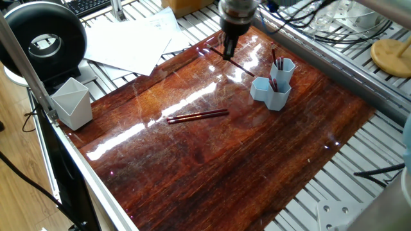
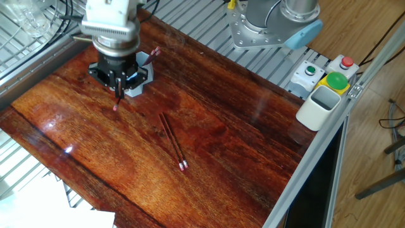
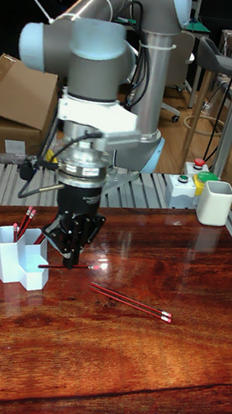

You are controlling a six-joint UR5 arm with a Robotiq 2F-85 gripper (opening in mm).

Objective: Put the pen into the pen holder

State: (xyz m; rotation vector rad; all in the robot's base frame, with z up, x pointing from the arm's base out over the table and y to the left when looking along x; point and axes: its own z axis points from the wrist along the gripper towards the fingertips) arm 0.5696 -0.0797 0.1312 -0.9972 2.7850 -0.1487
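My gripper (image 1: 228, 52) (image 2: 118, 88) (image 3: 72, 260) is shut on a dark red pen (image 1: 243, 68) (image 2: 116, 104) (image 3: 94, 264), held roughly level well above the wooden table. The light blue pen holder (image 1: 272, 90) (image 2: 143, 65) (image 3: 14, 271) stands close by, right of the gripper in one fixed view and left of it in the tall view. A few red pens (image 1: 274, 62) (image 3: 24, 222) stand in its tubes. In the other fixed view the gripper covers most of the holder.
Two more red pens (image 1: 197, 116) (image 2: 173, 140) (image 3: 131, 302) lie side by side mid-table. A pale grey angular cup (image 1: 72, 102) sits at one table edge. A white box (image 2: 319, 106) and a button panel (image 2: 335, 80) stand at another edge. Paper sheets (image 1: 131, 42) lie beyond the table.
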